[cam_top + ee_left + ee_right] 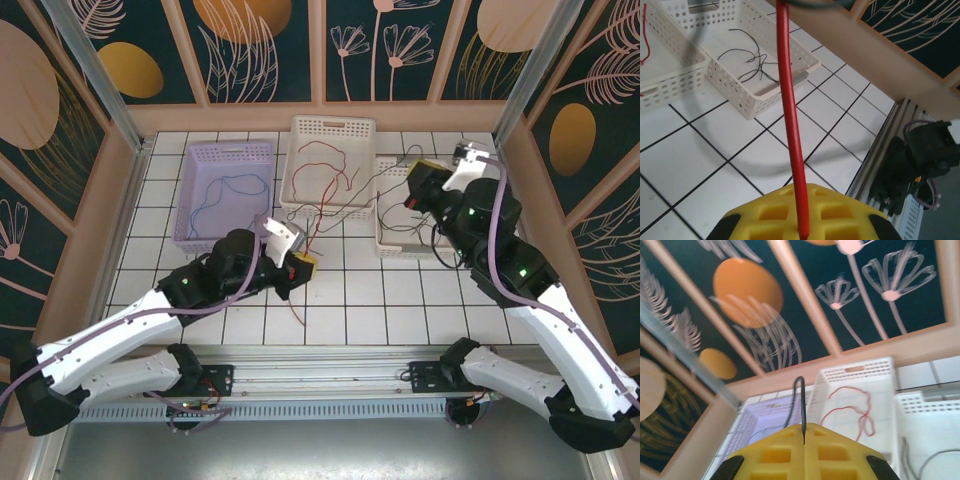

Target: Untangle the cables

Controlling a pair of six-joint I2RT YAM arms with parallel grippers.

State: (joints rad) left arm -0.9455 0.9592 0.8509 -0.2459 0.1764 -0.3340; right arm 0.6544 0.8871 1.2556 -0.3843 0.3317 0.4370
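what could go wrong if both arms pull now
1. The left gripper pinches a red cable and the right gripper a dark cable. Both seem to run into the tangle by the middle basket, so pulling may tighten it.
2. The thin red cable might slip free.

Three perforated baskets line the upper part of the top view: one lilac basket (228,146) at left, then a white middle basket (333,125) and white right basket (381,215). One blue cable (237,178) shows, plus red cables (790,115) and dark cables (759,56) (each at least two, too tangled to count). Two grippers: left gripper (303,263), right gripper (424,168).
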